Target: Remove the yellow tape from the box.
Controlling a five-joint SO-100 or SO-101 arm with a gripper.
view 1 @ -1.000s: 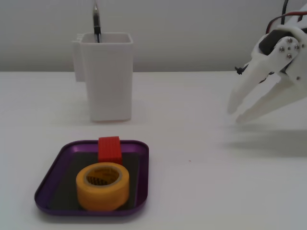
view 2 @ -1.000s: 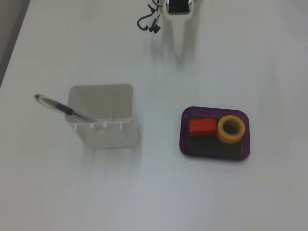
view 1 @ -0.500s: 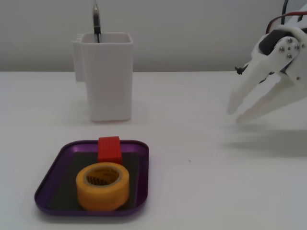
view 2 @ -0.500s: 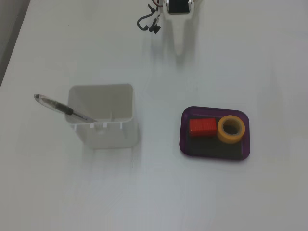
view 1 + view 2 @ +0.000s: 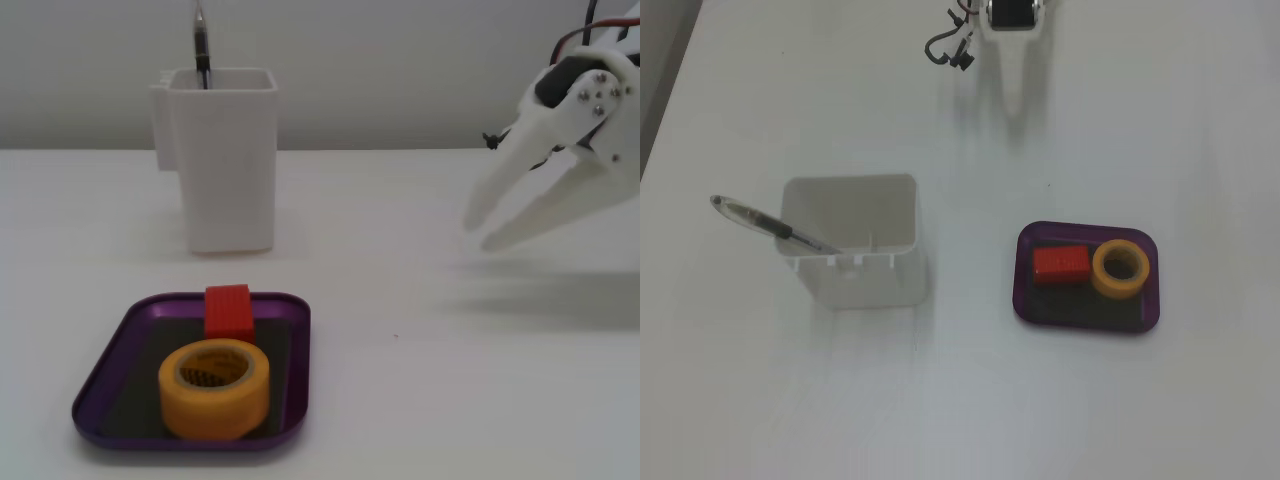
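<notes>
- The yellow tape (image 5: 214, 388) is seen lying flat in the purple box (image 5: 110, 365) at lower left — touching a red block (image 5: 228, 311).
- The gripper (image 5: 482, 228) is held nearly shut at right, well apart from the box.

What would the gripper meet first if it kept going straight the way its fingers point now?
Probably the bare table. The nearly shut gripper points down and left in a fixed view, and the top-down fixed view shows it aimed between the white container and the purple tray. Depth is uncertain.
</notes>
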